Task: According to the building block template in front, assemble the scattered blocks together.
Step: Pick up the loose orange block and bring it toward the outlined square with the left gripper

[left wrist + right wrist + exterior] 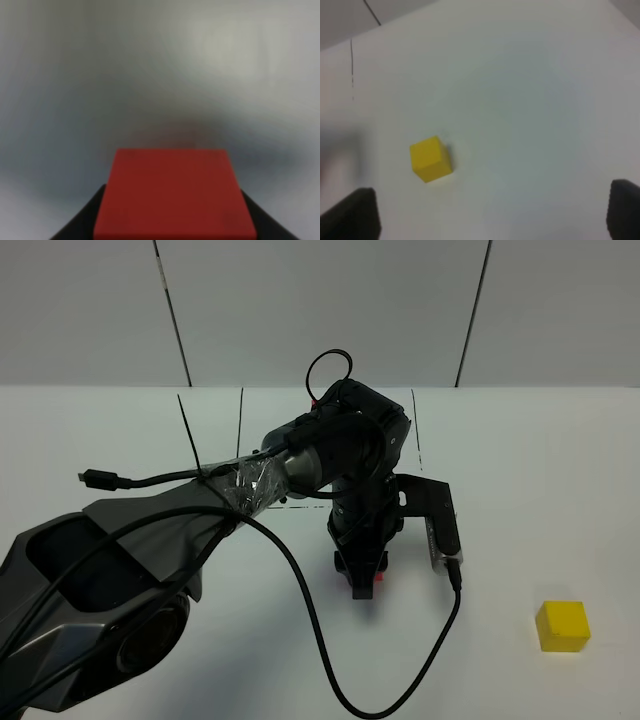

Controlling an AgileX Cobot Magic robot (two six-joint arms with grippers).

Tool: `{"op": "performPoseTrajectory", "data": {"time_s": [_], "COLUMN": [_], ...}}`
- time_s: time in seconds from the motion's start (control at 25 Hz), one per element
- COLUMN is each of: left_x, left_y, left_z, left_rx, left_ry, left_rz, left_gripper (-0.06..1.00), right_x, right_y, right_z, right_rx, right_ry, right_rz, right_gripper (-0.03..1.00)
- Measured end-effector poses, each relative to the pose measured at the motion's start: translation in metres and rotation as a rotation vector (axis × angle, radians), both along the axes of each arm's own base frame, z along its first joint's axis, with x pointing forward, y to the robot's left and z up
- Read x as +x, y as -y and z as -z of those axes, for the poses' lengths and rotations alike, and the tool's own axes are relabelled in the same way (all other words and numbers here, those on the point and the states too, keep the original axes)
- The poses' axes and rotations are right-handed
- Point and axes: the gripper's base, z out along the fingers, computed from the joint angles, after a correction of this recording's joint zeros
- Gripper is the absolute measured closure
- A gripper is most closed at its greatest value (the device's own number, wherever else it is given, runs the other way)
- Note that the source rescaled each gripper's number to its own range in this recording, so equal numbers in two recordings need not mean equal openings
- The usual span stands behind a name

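Note:
My left gripper [366,578] reaches to the middle of the table and points down. It is shut on the red cube [376,583], which fills the lower part of the left wrist view [175,195] between the dark fingers [80,222]. The yellow cube [562,626] sits alone on the white table at the front right, well apart from the red one. It also shows in the right wrist view [430,158]. My right gripper [495,215] is open and empty, above the table and short of the yellow cube. The black-outlined template is hidden or out of view.
Thin black lines [188,430] are drawn on the white table [540,490] at the back. The left arm's black cable [310,630] loops over the table in front. A grey wall [320,310] stands behind the table.

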Motion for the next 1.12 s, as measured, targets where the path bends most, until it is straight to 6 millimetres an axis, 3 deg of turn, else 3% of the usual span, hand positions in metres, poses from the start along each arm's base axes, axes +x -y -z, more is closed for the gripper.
{"op": "performPoseTrajectory", "data": {"time_s": [1.12], "left_x": [-0.001], "left_y": [0.001], "left_z": [0.018], "left_rx": [0.009], "left_ry": [-0.039], "left_rz": [0.014], "left_gripper": [0.94], "right_x": [0.0], "right_y": [0.0], "right_z": [0.0], "right_rx": [0.0], "right_ry": [0.0], "right_rz": [0.0], "right_gripper": [0.16]}}
